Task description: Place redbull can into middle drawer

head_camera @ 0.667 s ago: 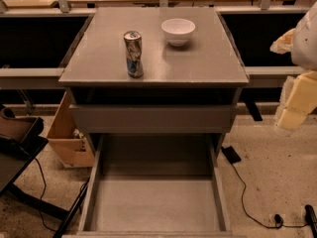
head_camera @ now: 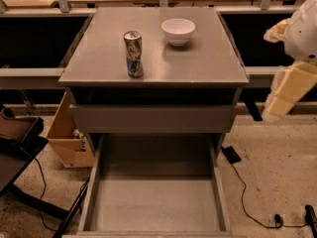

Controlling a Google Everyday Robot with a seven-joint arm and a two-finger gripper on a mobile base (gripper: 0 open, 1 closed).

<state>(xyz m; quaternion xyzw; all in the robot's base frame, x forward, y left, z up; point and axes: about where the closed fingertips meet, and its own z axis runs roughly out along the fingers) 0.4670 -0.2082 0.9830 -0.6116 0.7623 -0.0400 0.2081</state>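
OK, redbull can [head_camera: 133, 53] stands upright on the table [head_camera: 208, 63], front-left of the white bowl [head_camera: 178, 31], near but not touching. It's slim, silver-blue, shiny top w/ tab. Tool [head_camera: 278, 104] hangs off the table's right side, well apart from the can; it's wide open. Middle drawer [head_camera: 153, 207] is pulled out low in front, plain flat floor open from above, low walls L and R. Upper drawer front [head_camera: 153, 117] sits shut above it. Cardboard box [head_camera: 67, 138] stands just left.
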